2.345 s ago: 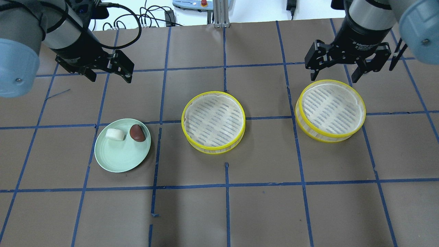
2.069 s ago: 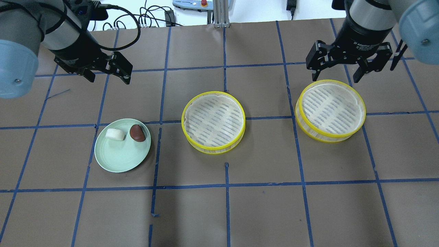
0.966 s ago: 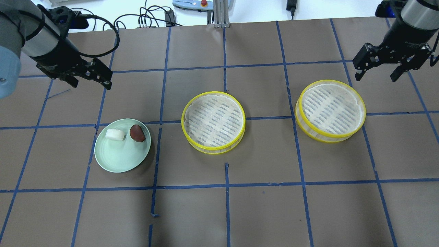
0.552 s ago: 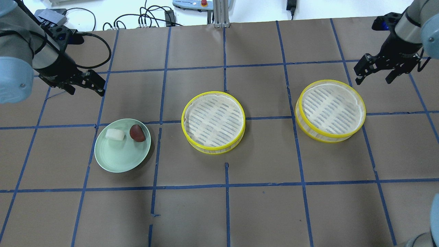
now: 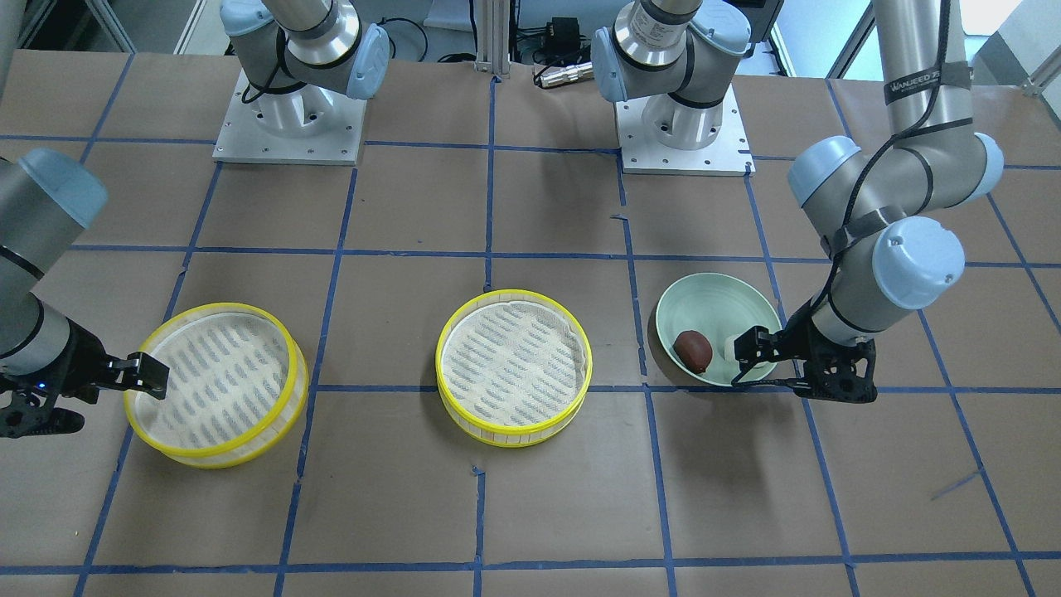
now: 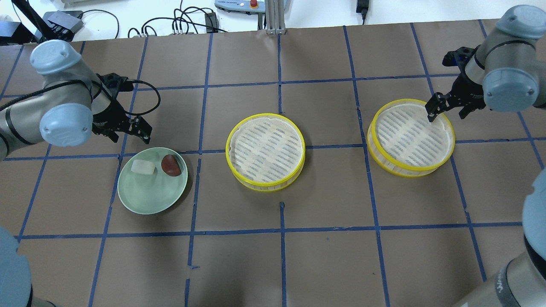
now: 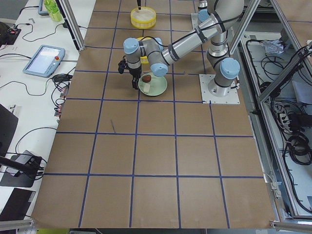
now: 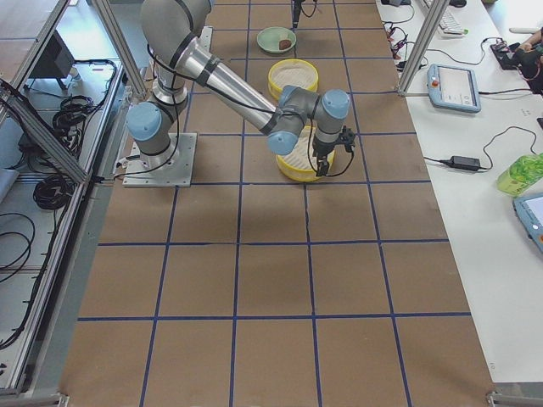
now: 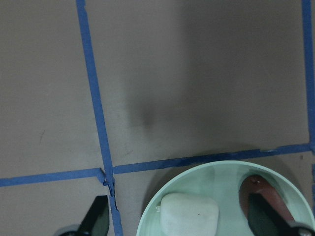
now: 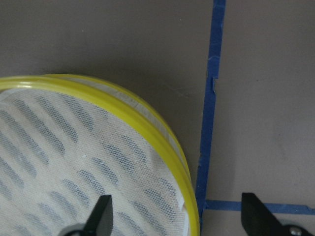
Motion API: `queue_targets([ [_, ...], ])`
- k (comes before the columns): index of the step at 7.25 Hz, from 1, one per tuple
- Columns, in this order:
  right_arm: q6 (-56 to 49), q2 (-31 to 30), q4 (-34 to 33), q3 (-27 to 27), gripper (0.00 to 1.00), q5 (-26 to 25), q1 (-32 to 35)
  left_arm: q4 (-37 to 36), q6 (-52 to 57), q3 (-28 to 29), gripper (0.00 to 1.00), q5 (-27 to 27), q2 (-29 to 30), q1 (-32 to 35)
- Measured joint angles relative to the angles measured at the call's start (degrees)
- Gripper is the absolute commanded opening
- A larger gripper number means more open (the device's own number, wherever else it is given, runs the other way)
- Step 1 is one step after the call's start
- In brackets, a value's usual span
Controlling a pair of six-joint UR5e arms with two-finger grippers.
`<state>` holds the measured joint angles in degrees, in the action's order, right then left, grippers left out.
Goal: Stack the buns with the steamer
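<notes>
A white squarish bun [image 6: 143, 167] and a dark reddish-brown bun [image 6: 170, 165] lie on the far side of a pale green plate [image 6: 147, 198]. My left gripper [image 6: 130, 136] is open and empty just beyond the plate's far rim. In the left wrist view its fingers [image 9: 96, 219] straddle the white bun [image 9: 189, 214], with the brown bun [image 9: 261, 194] by the other finger. Two yellow-rimmed steamers stand on the table, one in the middle [image 6: 265, 152] and one on the right [image 6: 411, 136]. My right gripper [image 6: 448, 115] is open and straddles the right steamer's right rim [image 10: 147, 123].
The table is brown paper with a blue tape grid [image 6: 281, 228]. Cables and a pendant [image 6: 239, 4] lie beyond the far edge. The arm bases [image 5: 680, 124] stand at the robot's side of the table.
Both arms have come down. The left gripper came down toward the plate's far rim. The right gripper came down toward the right steamer's rim. Buns and steamers have not moved.
</notes>
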<state>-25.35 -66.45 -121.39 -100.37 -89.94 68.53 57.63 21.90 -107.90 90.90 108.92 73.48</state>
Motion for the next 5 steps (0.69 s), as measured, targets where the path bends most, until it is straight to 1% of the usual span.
queue_targets([
  [1,-0.9,0.3,-0.3,-0.7,0.41,-0.1,-1.0,-0.4,-1.1,-1.3,0.98,0.4,0.6,0.0],
  [2,-1.6,0.5,-0.4,-1.1,0.22,0.0,-1.7,-0.4,-2.2,-1.9,0.98,1.3,0.8,0.0],
  [3,-2.0,0.6,-0.4,-1.5,0.08,0.2,-2.1,-0.2,-2.8,-2.2,0.97,2.1,0.8,0.0],
  [5,-2.2,0.8,-0.4,-2.0,0.06,0.4,-2.2,0.1,-5.5,-2.9,0.96,2.6,0.7,0.0],
])
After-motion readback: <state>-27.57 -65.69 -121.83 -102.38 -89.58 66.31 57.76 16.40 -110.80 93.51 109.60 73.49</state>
